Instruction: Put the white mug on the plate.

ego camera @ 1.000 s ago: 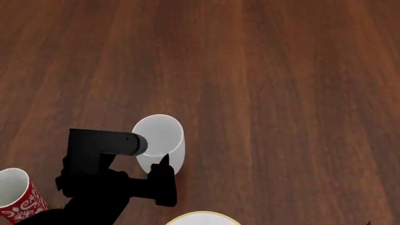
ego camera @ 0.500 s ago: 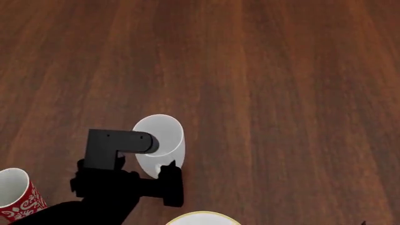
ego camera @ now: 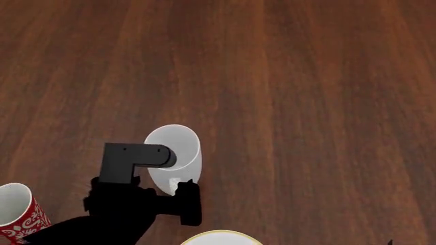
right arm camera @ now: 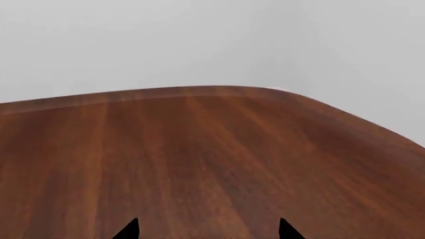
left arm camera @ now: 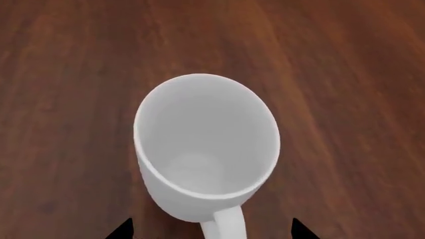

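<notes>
The white mug [ego camera: 178,148] stands upright on the wooden table, its handle toward me. In the left wrist view the white mug [left arm camera: 206,144] fills the middle, and its handle [left arm camera: 226,226] lies between my two fingertips. My left gripper [ego camera: 178,196] [left arm camera: 211,231] is open, low beside the mug's near side, with its jaws on either side of the handle and not touching it. The plate [ego camera: 221,238] shows only as a gold-rimmed arc at the bottom edge, near the left gripper. My right gripper [right arm camera: 207,230] is open and empty over bare table.
A red mug with a white floral pattern [ego camera: 19,214] stands at the bottom left, beside my left arm. The wooden table [ego camera: 307,102] stretches far ahead and to the right. The right wrist view shows its rounded far edge [right arm camera: 199,89] against a grey wall.
My left arm has moved right and a little nearer the white mug, bringing its fingers to the mug's handle side. The mug and plate have not moved.
</notes>
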